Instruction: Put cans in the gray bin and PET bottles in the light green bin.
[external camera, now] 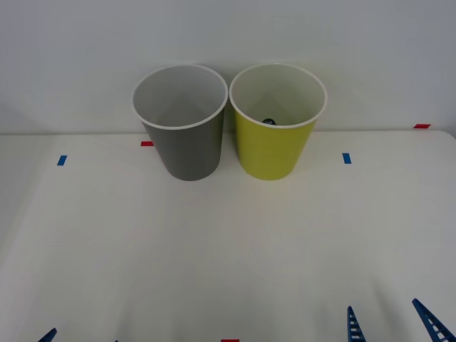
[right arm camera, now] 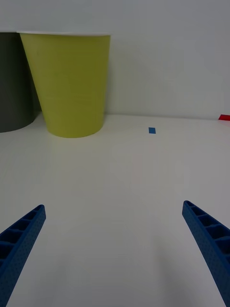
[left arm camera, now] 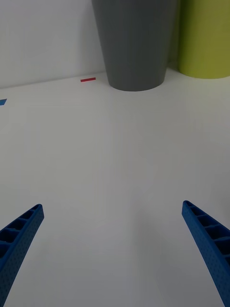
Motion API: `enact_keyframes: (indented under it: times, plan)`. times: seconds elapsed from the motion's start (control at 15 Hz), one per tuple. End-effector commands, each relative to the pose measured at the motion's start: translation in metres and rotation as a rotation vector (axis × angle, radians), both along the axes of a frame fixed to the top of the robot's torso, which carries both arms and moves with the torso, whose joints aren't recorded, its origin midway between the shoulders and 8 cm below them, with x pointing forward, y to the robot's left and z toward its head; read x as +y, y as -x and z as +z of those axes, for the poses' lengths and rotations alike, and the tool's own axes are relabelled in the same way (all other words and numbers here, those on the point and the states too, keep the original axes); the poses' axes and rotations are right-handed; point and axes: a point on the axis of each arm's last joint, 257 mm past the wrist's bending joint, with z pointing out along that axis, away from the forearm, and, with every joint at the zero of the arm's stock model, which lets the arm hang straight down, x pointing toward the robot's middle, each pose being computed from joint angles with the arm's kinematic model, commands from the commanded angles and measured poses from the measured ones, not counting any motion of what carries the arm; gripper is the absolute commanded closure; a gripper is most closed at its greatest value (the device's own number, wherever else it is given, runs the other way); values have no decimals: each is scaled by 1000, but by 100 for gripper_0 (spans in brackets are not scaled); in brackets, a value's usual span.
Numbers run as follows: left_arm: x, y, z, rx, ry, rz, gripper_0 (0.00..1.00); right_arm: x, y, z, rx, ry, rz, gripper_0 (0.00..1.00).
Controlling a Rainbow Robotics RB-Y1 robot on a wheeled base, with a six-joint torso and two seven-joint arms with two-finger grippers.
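Observation:
The gray bin (external camera: 184,139) and the light green bin (external camera: 274,146) stand upright side by side at the back of the white table (external camera: 214,249), their rims almost touching. Inside the light green bin, a small black bit (external camera: 268,120) peeks over the near rim; it looks like the PET bottle's cap. No cans are in view. My left gripper (external camera: 82,338) sits open at the table's front left, facing the gray bin (left arm camera: 136,43). My right gripper (external camera: 388,317) is open at the front right, facing the light green bin (right arm camera: 69,84). Both hold nothing.
A white wall rises right behind the bins. Small tape marks lie on the table: blue (external camera: 62,160) at left, blue (external camera: 346,158) at right, red (external camera: 147,143) by the gray bin, red (external camera: 422,126) at far right. Open tabletop stretches between grippers and bins.

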Motion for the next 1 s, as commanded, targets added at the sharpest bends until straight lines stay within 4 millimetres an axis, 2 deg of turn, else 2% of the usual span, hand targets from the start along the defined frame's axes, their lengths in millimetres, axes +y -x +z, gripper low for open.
enact_keyframes:
  times: [0.07,1.0]
  plan:
    - [0,0,0,1,0,0,0,0,0,0,0,0,0,0]
    - [0,0,0,1,0,0,0,0,0,0,0,0,0,0]
